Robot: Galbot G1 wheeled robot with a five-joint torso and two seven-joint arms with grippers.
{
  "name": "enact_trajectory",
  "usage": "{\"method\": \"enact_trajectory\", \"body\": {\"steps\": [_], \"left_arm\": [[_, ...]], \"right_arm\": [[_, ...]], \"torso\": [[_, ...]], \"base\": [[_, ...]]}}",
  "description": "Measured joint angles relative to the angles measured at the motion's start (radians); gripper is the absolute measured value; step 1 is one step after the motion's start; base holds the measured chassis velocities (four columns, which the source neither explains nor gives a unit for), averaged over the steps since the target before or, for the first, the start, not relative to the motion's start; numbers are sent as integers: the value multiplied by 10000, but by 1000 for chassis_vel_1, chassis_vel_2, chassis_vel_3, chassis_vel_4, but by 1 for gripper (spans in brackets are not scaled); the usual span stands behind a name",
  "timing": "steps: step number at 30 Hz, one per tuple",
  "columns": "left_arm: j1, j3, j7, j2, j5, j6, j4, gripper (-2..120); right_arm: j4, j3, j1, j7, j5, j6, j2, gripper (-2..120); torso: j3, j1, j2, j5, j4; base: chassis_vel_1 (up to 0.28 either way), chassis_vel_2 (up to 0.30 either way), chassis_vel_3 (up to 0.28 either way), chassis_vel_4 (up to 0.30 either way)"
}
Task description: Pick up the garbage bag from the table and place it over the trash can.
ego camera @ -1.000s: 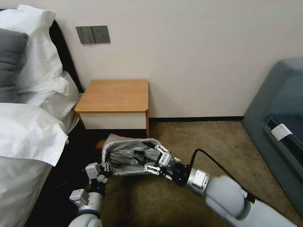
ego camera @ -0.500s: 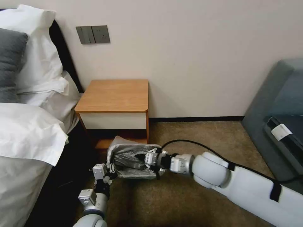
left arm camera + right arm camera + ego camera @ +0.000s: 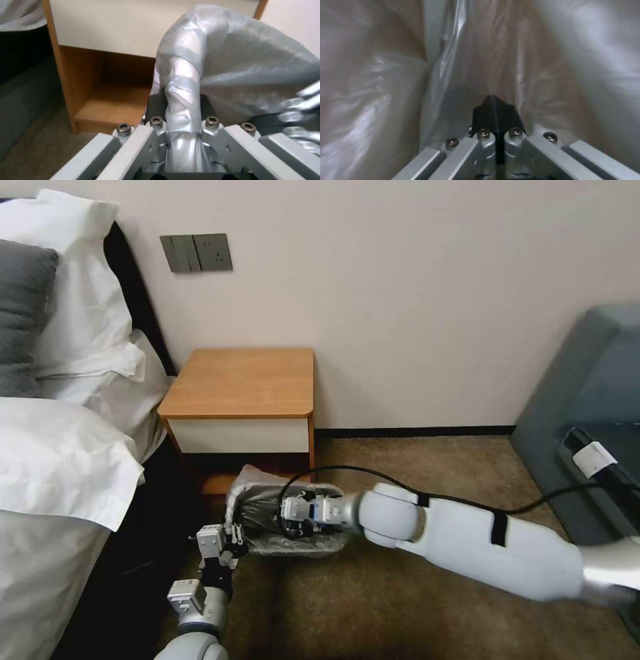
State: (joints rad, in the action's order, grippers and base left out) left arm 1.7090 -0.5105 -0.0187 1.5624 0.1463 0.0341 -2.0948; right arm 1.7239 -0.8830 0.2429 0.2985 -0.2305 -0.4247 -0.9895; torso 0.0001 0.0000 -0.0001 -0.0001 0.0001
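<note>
On the carpet in front of the table [image 3: 243, 380] stands the trash can [image 3: 300, 546], with the grey garbage bag [image 3: 257, 481] draped over its rim and hanging inside. My left gripper [image 3: 233, 534] is at the bin's left edge. In the left wrist view it [image 3: 181, 106] is shut on the bag-wrapped rim [image 3: 180, 75]. My right gripper [image 3: 291, 517] reaches down into the bin from the right. Seen from the right wrist, it [image 3: 493, 105] is shut with its dark pads [image 3: 483, 115] together, nothing between them, and the bag's walls [image 3: 386, 75] all around.
A bed with white linen [image 3: 53, 460] lies close on the left, next to the table. A grey sofa [image 3: 587, 400] stands at the right. Brown carpet [image 3: 413, 467] lies open between the bin and the sofa. The right arm's black cable [image 3: 467, 499] arcs over the floor.
My right gripper went from spread open at the bag's mouth to deep inside the bag, with its fingers now closed. The bin and my left gripper shifted slightly right.
</note>
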Motion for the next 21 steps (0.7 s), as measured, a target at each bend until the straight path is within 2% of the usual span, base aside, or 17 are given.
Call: {"method": "enact_trajectory", "body": {"steps": [5, 12, 17, 21], "left_arm": [[187, 476, -148, 144, -393, 14, -341, 7], [455, 1005, -359, 273, -902, 65, -719, 7], [447, 962, -399, 299, -952, 71, -674, 7], [238, 613, -469, 279, -680, 147, -313, 7]], "right_arm": [[-1205, -832, -436, -20, 131, -43, -733, 0], [-2435, -1200, -533, -11, 397, -64, -1527, 0], [-2427, -1160, -426, -18, 408, -30, -1553, 0], [-1548, -906, -391, -74, 194, -8, -1157, 0]], "torso": [[-1, 0, 0, -1, -1], [0, 0, 0, 0, 0], [0, 0, 0, 1, -1], [-1, 0, 0, 1, 0]], "base": [[0, 0, 0, 0], [0, 0, 0, 0], [0, 0, 0, 0], [0, 0, 0, 0]]}}
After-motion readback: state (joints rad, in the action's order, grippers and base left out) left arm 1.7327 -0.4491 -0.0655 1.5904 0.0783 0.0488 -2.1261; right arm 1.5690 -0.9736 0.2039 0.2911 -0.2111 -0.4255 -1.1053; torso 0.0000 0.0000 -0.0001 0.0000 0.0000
